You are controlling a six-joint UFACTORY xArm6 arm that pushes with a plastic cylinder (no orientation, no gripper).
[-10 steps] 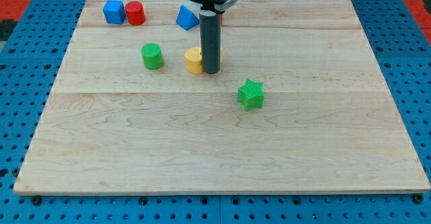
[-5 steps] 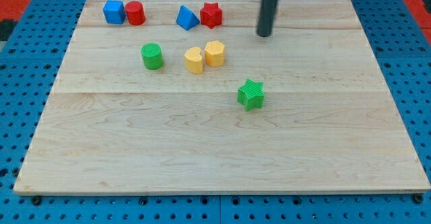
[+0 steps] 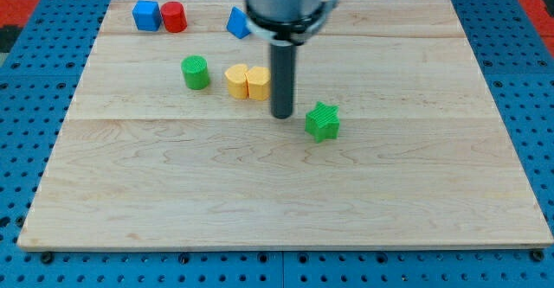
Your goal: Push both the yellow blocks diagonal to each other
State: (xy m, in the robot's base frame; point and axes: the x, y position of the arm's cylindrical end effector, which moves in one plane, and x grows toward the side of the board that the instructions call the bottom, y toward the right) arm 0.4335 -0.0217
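Camera view: my tip (image 3: pixel 281 115) rests on the board, a plain rod with nothing to clasp.
Yellow blocks: left yellow (image 3: pixel 235 80), right yellow (image 3: pixel 257 82), touching, side by side, up-left of tip.
Progress: judged undone; one needs offsetting.

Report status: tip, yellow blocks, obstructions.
My tip just right of and below both yellow blocks. They sit touching, side by side, not diagonal. Green star close right of tip.

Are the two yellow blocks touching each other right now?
Touching. The camera view shows the left yellow block and right yellow block pressed side by side with no board between them; my tip stands lower right of them.
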